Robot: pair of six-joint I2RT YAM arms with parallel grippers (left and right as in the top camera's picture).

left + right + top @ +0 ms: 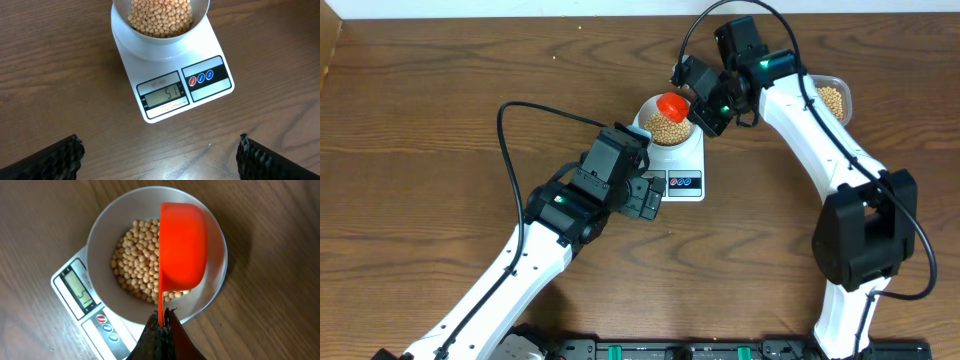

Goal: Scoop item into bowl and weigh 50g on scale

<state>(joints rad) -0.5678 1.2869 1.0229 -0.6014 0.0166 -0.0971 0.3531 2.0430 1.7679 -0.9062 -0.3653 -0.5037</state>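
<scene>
51 on scale (214,47); right tool (162,320) clenched on orange scoop (182,245); left tool (159,147) released

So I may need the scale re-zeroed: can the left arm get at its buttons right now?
Probably yes. The left arm hangs just off the scale's display end, jaws open and empty, and the buttons lie uncovered; the bowl and the right arm's scoop sit farther back.

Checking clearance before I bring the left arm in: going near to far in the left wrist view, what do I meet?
Open left gripper → bare table → scale, display showing 51 → bowl holding the beans.
</scene>
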